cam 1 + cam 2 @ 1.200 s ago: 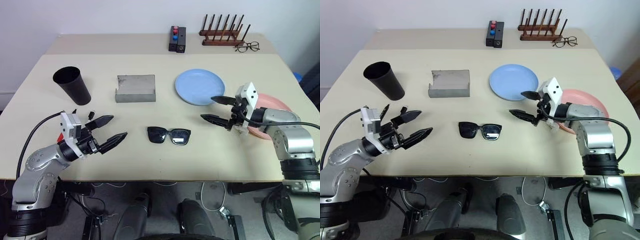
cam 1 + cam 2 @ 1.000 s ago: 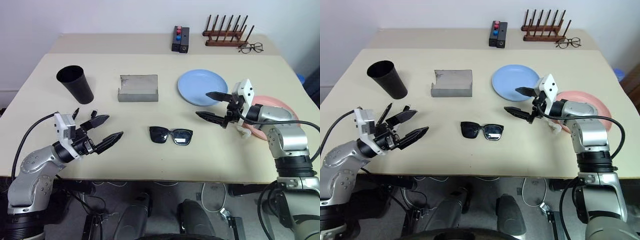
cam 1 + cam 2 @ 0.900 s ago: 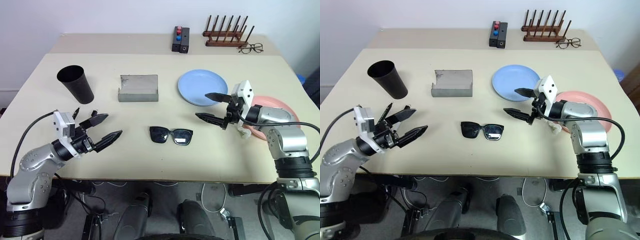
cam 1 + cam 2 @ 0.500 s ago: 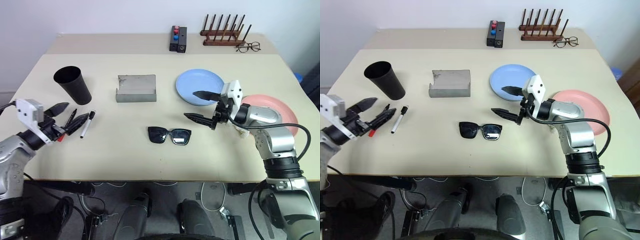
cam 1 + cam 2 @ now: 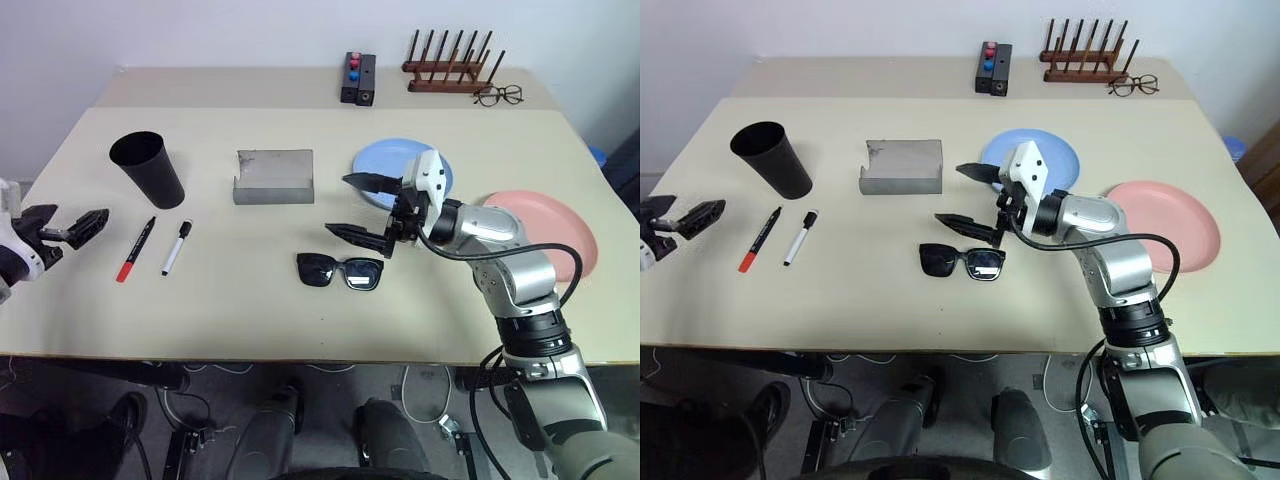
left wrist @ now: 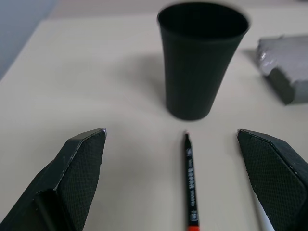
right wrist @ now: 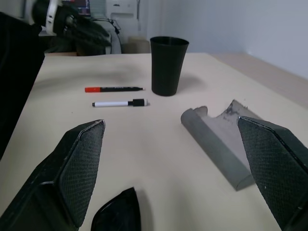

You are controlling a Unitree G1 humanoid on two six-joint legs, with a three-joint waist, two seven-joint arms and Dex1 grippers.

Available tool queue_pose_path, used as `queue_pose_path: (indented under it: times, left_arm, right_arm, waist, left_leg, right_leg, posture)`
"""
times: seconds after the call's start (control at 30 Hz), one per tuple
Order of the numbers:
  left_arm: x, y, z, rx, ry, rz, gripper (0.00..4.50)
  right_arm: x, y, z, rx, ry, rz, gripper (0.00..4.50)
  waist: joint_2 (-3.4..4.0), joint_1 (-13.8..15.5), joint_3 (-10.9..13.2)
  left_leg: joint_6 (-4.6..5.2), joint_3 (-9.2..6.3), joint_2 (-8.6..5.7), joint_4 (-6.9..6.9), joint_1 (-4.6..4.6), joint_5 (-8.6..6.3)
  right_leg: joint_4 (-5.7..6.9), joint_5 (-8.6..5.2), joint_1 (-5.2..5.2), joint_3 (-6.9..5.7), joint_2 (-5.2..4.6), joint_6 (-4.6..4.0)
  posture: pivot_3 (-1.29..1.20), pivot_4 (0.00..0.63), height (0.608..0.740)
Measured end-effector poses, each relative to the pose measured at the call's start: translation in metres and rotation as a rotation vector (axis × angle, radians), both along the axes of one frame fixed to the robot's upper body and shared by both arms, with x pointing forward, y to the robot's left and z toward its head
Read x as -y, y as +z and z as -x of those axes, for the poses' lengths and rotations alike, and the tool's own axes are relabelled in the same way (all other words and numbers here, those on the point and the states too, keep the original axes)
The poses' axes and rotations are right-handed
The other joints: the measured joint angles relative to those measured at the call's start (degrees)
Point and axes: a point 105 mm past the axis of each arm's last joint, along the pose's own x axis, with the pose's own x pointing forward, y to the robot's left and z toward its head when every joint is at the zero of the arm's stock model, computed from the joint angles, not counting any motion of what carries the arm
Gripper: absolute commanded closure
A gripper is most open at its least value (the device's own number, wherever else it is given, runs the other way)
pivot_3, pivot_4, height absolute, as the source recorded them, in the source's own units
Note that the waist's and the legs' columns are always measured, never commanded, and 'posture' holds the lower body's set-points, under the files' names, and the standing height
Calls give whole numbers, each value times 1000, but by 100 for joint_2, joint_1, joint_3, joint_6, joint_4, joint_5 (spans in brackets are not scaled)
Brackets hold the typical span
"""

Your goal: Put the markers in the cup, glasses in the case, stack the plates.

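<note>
Two markers lie side by side left of centre: a black one with a red end (image 5: 134, 249) and a white one with a black cap (image 5: 176, 247). Just behind them stands the black cup (image 5: 147, 168). The grey case (image 5: 274, 176) lies open mid-table, and the black glasses (image 5: 340, 271) lie in front of it. A light blue plate (image 5: 425, 152) and a pink plate (image 5: 550, 225) lie apart on the right. My left gripper (image 5: 72, 222) is open at the far left, apart from the markers. My right gripper (image 5: 337, 203) is open, empty, just above and behind the glasses.
Along the back edge stand a black block with red and blue knobs (image 5: 356, 78), a wooden rack (image 5: 452, 65) and wire-framed spectacles (image 5: 497, 95). The table's left edge (image 5: 40, 180) is close to my left gripper.
My left arm swung out to the left, uncovering the two markers. My right gripper moved left from beside the pink plate to over the glasses. Both stayed open.
</note>
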Motion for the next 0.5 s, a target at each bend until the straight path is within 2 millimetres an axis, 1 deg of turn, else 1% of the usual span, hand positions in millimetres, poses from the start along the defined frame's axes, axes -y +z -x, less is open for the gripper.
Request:
queue_pose_path:
  times: [0.1, 0.23, 0.37, 0.5]
  left_arm:
    - [-4, -6, -13, -95, 9, -2, 0]
    - [-4, -4, -31, -153, -12, 14, 0]
    - [5, -8, -48, -217, -71, 30, 0]
    - [10, -21, -57, -281, -95, 13, 0]
  right_arm:
    - [-2, 0, 0, 5, 0, -4, 22]
    - [0, -5, 1, 9, -20, -4, 22]
    - [0, -15, 8, -10, -30, -7, 22]
    - [-4, -11, 13, 12, -28, -11, 22]
  waist:
    - [0, 7, 0]
    - [-3, -2, -2]
    - [-3, -11, -1]
    - [-4, -86, -2]
  left_leg:
    - [0, -1, -1, 1, 0, 1]
    - [0, 0, -1, 0, -1, 1]
    - [-1, 1, -3, 1, -1, 3]
    - [-2, 1, -2, 2, -1, 4]
  right_leg:
    - [1, 2, 0, -3, 1, 4]
    - [2, 10, -1, -5, 3, 19]
    - [8, 13, -3, -4, 5, 25]
    - [10, 14, -4, -3, 6, 26]
  posture:
    - [0, 150, 738]
    - [0, 150, 738]
    - [0, 150, 738]
    - [0, 150, 738]
